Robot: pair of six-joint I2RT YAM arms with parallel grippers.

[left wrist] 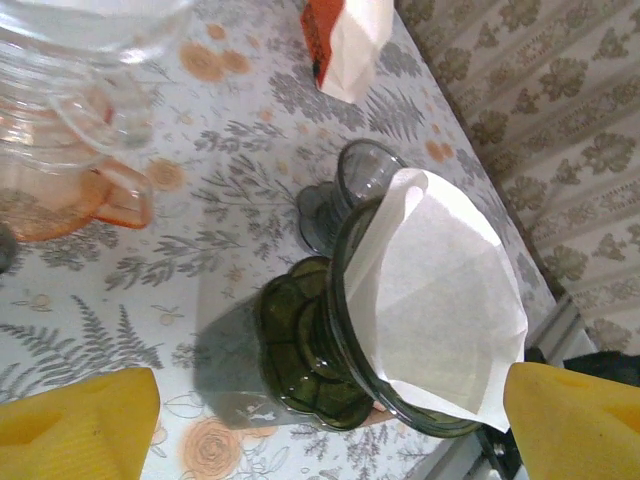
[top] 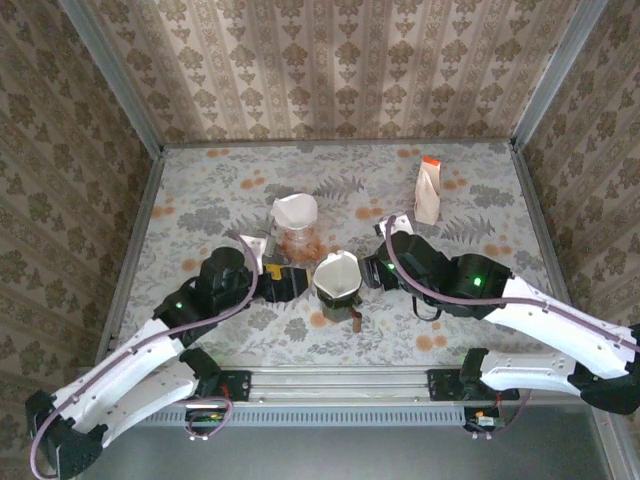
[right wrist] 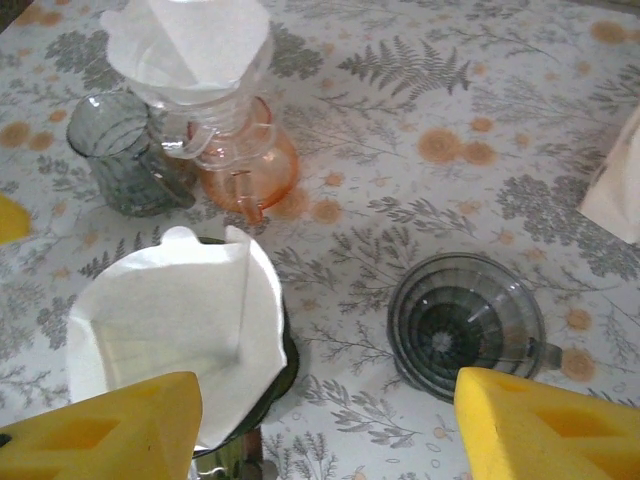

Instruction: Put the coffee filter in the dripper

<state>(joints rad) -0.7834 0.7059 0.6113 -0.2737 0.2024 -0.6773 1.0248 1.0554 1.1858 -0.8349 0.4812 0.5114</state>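
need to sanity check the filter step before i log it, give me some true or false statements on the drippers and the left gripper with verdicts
1. The green dripper holds a white paper filter. True.
2. The grey glass dripper has a filter in it. False: it is empty.
3. The clear dripper on the pink carafe holds a second filter. True.
4. The left gripper is shut on the white paper filter. False: its fingers stand wide apart, both to the left of the green dripper, holding nothing.
5. The filter pack touches the green dripper. False: it sits well apart, toward the far right of the table.
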